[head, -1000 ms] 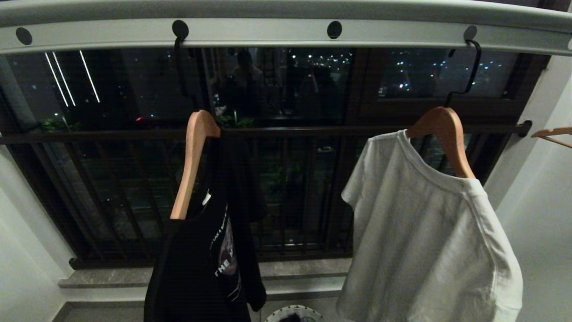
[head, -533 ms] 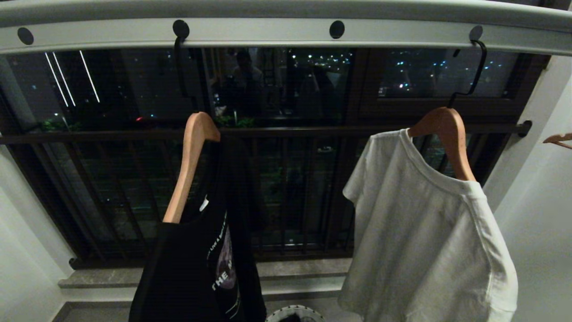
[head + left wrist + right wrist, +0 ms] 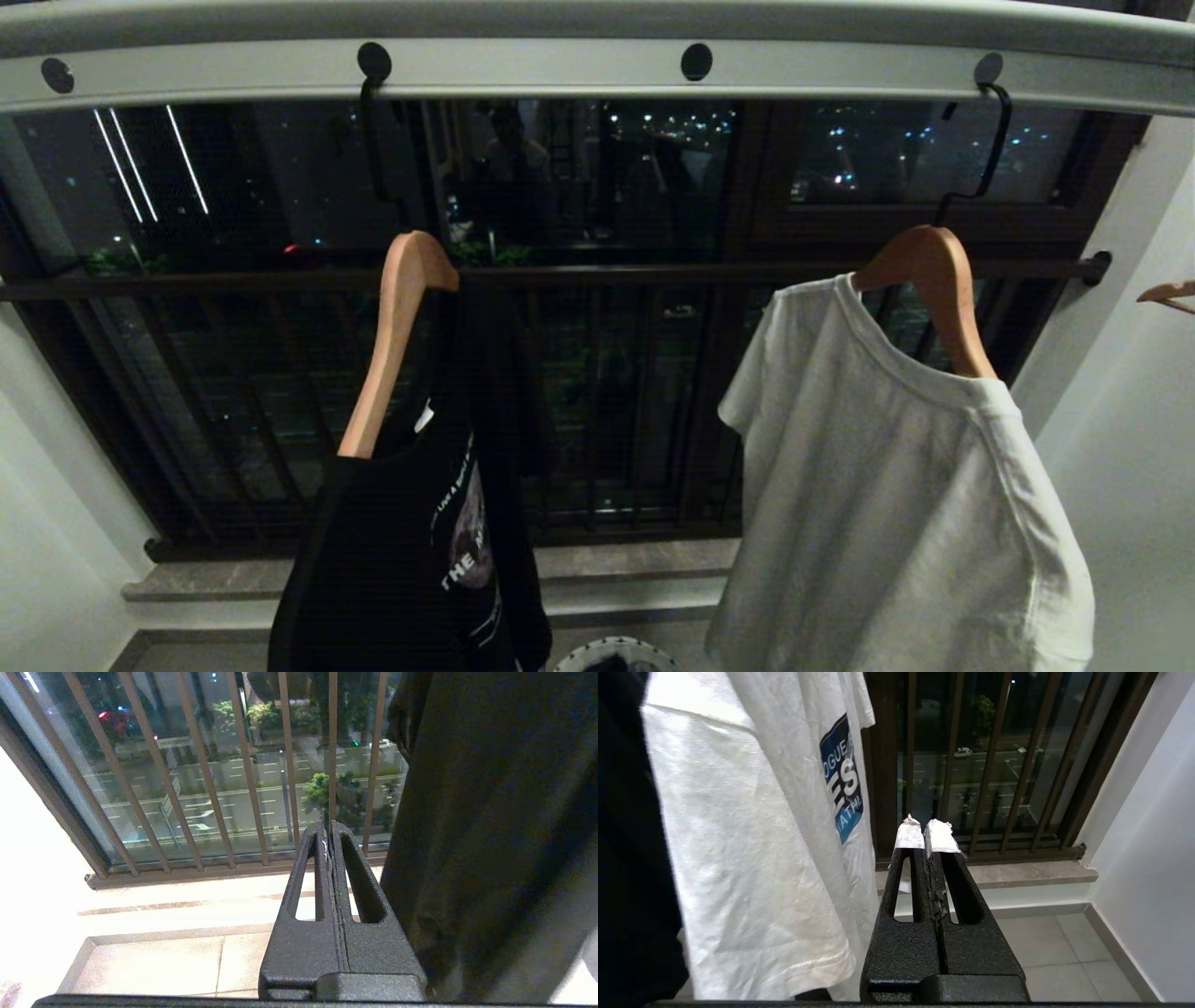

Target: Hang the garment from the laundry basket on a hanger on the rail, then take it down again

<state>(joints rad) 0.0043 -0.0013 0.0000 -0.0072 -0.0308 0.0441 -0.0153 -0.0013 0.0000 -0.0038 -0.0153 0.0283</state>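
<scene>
A black T-shirt (image 3: 411, 560) and a white T-shirt (image 3: 896, 485) hang from my rail (image 3: 597, 70). The laundry basket (image 3: 611, 656) sits below between them. My left gripper (image 3: 328, 833) and right gripper (image 3: 928, 833) are clenched, empty.

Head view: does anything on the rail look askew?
Yes. The black shirt sits lopsided: its wooden hanger tilts steeply, one arm bare. The white shirt hangs at an angle from the rail.

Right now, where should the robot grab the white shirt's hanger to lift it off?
Probably the bare wooden neck of the hanger, just under its black hook, reached from the front. The white shirt covers the arms lower down.
</scene>
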